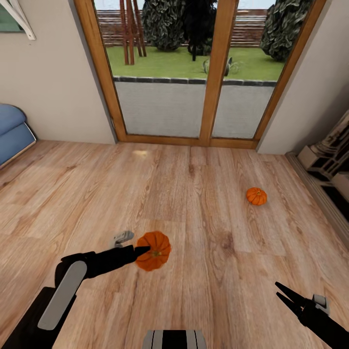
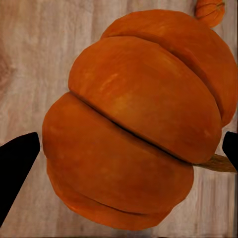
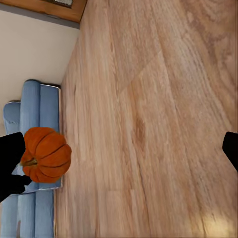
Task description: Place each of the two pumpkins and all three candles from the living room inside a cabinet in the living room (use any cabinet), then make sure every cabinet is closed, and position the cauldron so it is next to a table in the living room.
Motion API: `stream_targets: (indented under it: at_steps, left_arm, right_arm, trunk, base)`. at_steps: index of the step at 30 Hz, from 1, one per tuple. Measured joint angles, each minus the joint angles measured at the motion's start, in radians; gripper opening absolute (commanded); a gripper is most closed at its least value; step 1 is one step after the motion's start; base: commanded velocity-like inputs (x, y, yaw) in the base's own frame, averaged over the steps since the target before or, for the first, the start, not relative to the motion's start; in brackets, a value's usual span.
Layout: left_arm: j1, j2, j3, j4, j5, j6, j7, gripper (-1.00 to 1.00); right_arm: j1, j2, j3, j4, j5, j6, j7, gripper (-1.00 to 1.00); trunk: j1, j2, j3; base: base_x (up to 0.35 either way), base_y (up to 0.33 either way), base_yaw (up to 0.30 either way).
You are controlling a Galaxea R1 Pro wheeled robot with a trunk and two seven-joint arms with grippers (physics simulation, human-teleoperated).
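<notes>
Head view, left to right. Blue upholstered sofa (image 1: 12,131) at the left edge against the beige wall. Black left gripper (image 1: 144,252) clasps the larger ribbed orange pumpkin (image 1: 154,250) by its flank, held over the light wood plank floor (image 1: 203,232); the left wrist view shows a black fingertip (image 2: 17,163) at either side of this pumpkin. Wood-framed glass door (image 1: 211,72) closes the far edge of the room. Smaller flat orange pumpkin (image 1: 256,196) lies alone on open floor, well apart from the first. Black right gripper (image 1: 286,296), jaws parted and holding nothing, hangs over bare boards. Ornate dark grey fireplace lines the right edge.
</notes>
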State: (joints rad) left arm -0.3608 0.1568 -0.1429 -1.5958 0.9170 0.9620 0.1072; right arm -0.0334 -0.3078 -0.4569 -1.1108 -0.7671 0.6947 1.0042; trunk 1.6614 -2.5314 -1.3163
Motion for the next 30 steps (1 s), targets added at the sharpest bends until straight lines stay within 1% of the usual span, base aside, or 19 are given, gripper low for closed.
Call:
stream_targets:
  at_steps: [1,2,3,8,12,13,16,17,19,20,23,30]
  left_arm:
    - [0.001,0.0,0.002,0.0,-0.001,0.004,-0.016,-1.0]
    - [0.002,0.0,0.002,0.0,0.006,0.005,-0.022,-1.0]
    - [0.003,0.0,0.003,0.0,0.005,0.008,-0.03,-1.0]
    - [0.003,0.0,0.003,0.0,0.003,0.011,-0.032,-1.0]
    - [0.003,0.0,0.004,0.0,0.005,0.015,-0.035,-1.0]
    - [0.0,-0.001,0.004,0.0,0.003,0.029,-0.042,-1.0]
    - [-0.015,-0.006,0.006,-0.001,0.02,0.073,-0.064,-1.0]
    - [-0.019,-0.008,0.006,0.0,0.017,0.079,-0.066,-1.0]
    - [-0.023,-0.009,0.007,0.0,0.009,0.083,-0.07,-1.0]
    - [-0.024,-0.01,0.006,0.0,0.015,0.083,-0.07,-1.0]
    - [-0.025,-0.01,0.007,0.001,0.011,0.083,-0.071,-1.0]
    - [-0.027,-0.011,0.007,0.002,0.015,0.083,-0.071,-1.0]
  right_arm:
    - [0.0,0.0,0.0,0.0,0.0,0.0,-0.001,1.0]
    - [0.0,0.0,0.0,0.0,0.0,0.0,-0.002,1.0]
    - [0.0,0.0,0.0,0.0,0.0,0.0,-0.002,1.0]
    - [0.0,0.0,0.0,0.0,0.0,0.0,-0.002,1.0]
    - [0.0,0.0,0.0,0.0,0.0,0.0,-0.003,1.0]
    - [0.0,0.0,0.0,0.0,0.0,0.0,-0.003,1.0]
    - [0.0,0.001,-0.007,0.0,-0.001,-0.001,-0.002,1.0]
    - [0.0,0.001,-0.007,0.0,-0.001,-0.001,-0.002,1.0]
    - [0.0,0.0,-0.01,0.001,-0.001,-0.001,-0.002,1.0]
    - [0.0,0.0,-0.01,0.001,-0.001,-0.001,-0.002,1.0]
    - [0.0,0.001,-0.013,0.001,-0.002,-0.001,-0.002,1.0]
    - [0.0,0.001,-0.016,0.001,-0.003,-0.001,-0.002,1.0]
  trunk:
    - [0.0,0.0,0.0]
    - [0.0,0.0,0.0]
    - [0.0,0.0,0.0]
    - [0.0,0.0,0.0]
    - [-0.002,0.001,0.015]
    - [-0.002,0.001,0.019]
    - [-0.004,0.002,0.031]
    - [-0.004,0.002,0.035]
    - [-0.005,0.003,0.042]
    - [-0.005,0.003,0.046]
    - [-0.007,0.003,0.058]
    - [-0.01,0.005,0.085]
  base:
    - [0.0,0.0,0.0]
    - [0.0,0.0,0.0]
    - [0.0,0.0,0.0]
    - [0.0,0.0,0.0]
    - [0.0,0.0,0.0]
    - [0.0,0.0,0.0]
    - [0.0,0.0,0.0]
    - [0.0,0.0,0.0]
    - [0.0,0.0,0.0]
    - [0.0,0.0,0.0]
    - [0.0,0.0,0.0]
    - [0.0,0.0,0.0]
